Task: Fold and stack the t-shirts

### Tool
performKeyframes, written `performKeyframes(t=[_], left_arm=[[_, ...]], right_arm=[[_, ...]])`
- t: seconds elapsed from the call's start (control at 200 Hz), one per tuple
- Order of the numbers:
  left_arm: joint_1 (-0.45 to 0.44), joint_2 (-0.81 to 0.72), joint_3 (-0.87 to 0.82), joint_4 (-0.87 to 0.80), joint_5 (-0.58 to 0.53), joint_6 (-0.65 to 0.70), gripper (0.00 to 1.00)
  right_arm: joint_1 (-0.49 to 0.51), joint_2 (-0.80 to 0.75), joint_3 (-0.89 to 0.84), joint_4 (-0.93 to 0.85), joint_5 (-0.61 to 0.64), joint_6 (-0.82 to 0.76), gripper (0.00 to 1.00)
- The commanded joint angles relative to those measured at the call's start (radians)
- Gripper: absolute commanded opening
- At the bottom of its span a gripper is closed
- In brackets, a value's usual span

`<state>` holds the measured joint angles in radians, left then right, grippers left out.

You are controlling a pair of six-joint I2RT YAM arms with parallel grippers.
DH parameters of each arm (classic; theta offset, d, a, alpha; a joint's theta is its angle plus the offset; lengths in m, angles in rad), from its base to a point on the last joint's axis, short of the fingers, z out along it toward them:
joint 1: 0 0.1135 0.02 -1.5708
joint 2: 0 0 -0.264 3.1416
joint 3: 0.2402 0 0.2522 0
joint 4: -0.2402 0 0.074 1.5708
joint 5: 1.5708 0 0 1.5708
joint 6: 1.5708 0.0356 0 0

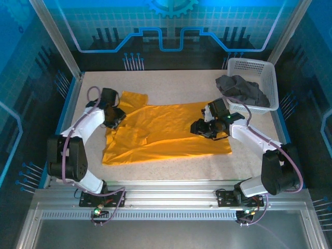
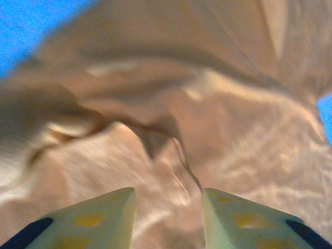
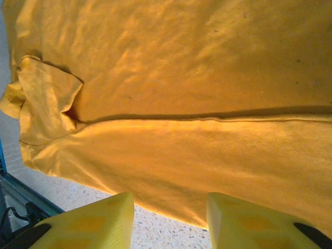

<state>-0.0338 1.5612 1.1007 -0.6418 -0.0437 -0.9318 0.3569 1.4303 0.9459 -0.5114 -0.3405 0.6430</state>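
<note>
While left tool (image 2: 167,192) and right tool (image 3: 170,197) gape, orange shirt (image 1: 166,129), speckled table (image 1: 181,83), blue walls (image 1: 104,21).

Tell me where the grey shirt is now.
In the top view, the grey shirt lies in the basket at the far right corner, partly draped over its left rim.

No writing, label, brand name or number is showing legibly on anything in view. Up and to the left of the basket (image 1: 251,63), a gear emblem (image 1: 171,6) is showing at the top of the back wall (image 1: 104,26), with blue circuit-style lines (image 1: 171,41) running just beneath it, and neither is carrying any letters or digits.
</note>
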Motion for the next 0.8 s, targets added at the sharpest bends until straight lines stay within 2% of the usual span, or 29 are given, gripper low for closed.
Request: performKeyframes(t=[0.0, 0.115, 0.22, 0.295, 0.56, 0.795], left_arm=[[0.006, -0.001, -0.036, 0.009, 0.068, 0.027, 0.35], [0.004, 0.028, -0.078, 0.071, 0.135, -0.049, 0.38], [0.006, 0.054, -0.109, 0.127, 0.155, -0.115, 0.47], [0.007, 0.077, -0.108, 0.165, 0.172, -0.148, 0.49], [0.011, 0.178, -0.056, 0.201, 0.162, -0.204, 0.49], [0.058, 0.257, 0.015, 0.195, 0.114, -0.191, 0.43]], right_arm=[[-0.006, 0.022, -0.003, -0.015, 0.006, 0.0, 0.42], [0.002, 0.055, 0.01, 0.004, -0.014, -0.004, 0.43], [0.024, 0.093, 0.034, 0.047, -0.066, -0.006, 0.45], [0.046, 0.115, 0.055, 0.069, -0.092, -0.005, 0.46], [0.074, 0.17, 0.102, 0.081, -0.092, 0.017, 0.46], [0.07, 0.172, 0.11, 0.053, -0.079, 0.0, 0.45]])
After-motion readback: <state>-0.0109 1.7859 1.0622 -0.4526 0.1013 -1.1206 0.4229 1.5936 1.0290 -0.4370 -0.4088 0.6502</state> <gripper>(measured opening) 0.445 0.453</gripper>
